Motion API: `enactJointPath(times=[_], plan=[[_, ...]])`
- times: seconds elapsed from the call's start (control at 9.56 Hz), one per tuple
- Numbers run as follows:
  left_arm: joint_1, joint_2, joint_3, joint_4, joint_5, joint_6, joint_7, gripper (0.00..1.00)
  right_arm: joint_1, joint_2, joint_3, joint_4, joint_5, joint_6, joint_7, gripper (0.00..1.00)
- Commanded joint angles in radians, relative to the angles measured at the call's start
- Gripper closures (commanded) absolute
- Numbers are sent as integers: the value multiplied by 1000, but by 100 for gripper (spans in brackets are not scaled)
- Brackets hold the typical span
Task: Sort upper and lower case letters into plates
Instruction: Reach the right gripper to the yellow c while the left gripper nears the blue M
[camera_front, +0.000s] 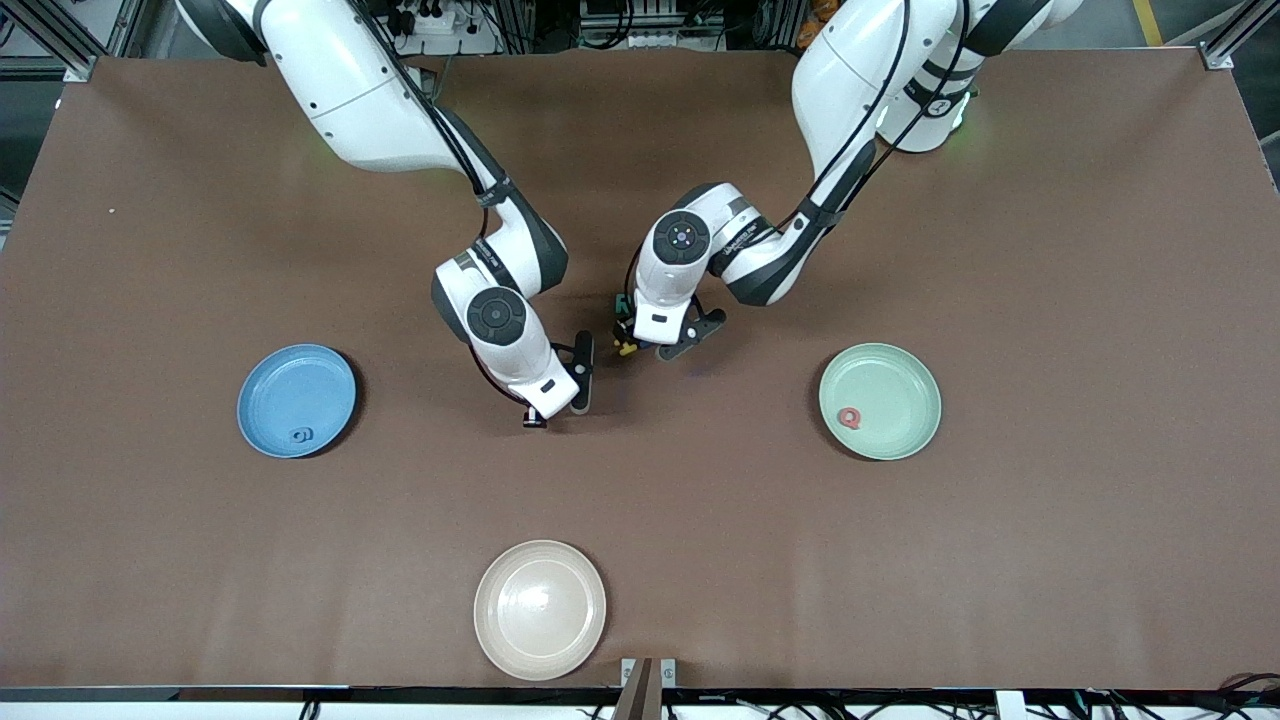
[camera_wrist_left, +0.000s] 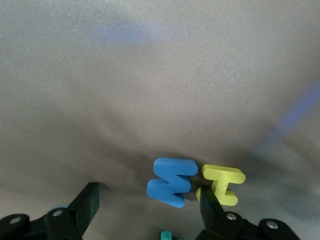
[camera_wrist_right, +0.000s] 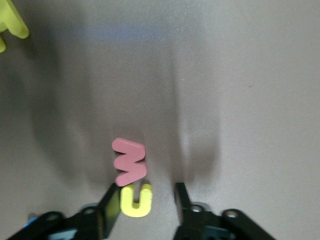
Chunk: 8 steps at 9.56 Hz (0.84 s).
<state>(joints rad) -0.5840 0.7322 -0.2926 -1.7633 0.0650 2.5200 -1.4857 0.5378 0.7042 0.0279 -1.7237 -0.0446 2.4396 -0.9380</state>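
My left gripper (camera_wrist_left: 148, 205) is open low over the table's middle. The blue M (camera_wrist_left: 171, 181) lies between its fingers, and one fingertip (camera_wrist_left: 209, 200) overlaps the edge of the yellow H (camera_wrist_left: 223, 184). A teal letter (camera_wrist_left: 166, 235) peeks out near the palm. My right gripper (camera_wrist_right: 146, 202) stands open around the yellow u (camera_wrist_right: 136, 200): one finger (camera_wrist_right: 111, 205) is at the u's side, the other is apart from it. The red w (camera_wrist_right: 129, 161) touches the u. The blue plate (camera_front: 275, 385) holds a blue g (camera_front: 301, 436). The pale green plate (camera_front: 900, 385) holds the red Q (camera_front: 849, 418).
A cream-white plate (camera_front: 540, 610) sits near the front camera's edge of the table. The two grippers (camera_front: 560, 402) (camera_front: 655, 345) work close beside each other between the blue and green plates. In the front view the yellow H (camera_front: 625, 349) shows beside the left hand.
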Motion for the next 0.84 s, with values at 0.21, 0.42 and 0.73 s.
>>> enactJointPath(times=[0.21, 0.42, 0.73], plan=[[-5, -8, 10, -10, 30, 8, -33, 26, -13, -11, 3, 0, 12, -5, -12, 100], [-7, -7, 10, -7, 30, 6, -33, 26, -79, -49, 0, 7, 20, -5, -2, 100], [6, -8, 10, -10, 32, 6, -25, 26, -191, -75, -17, 59, 15, -8, 30, 100]])
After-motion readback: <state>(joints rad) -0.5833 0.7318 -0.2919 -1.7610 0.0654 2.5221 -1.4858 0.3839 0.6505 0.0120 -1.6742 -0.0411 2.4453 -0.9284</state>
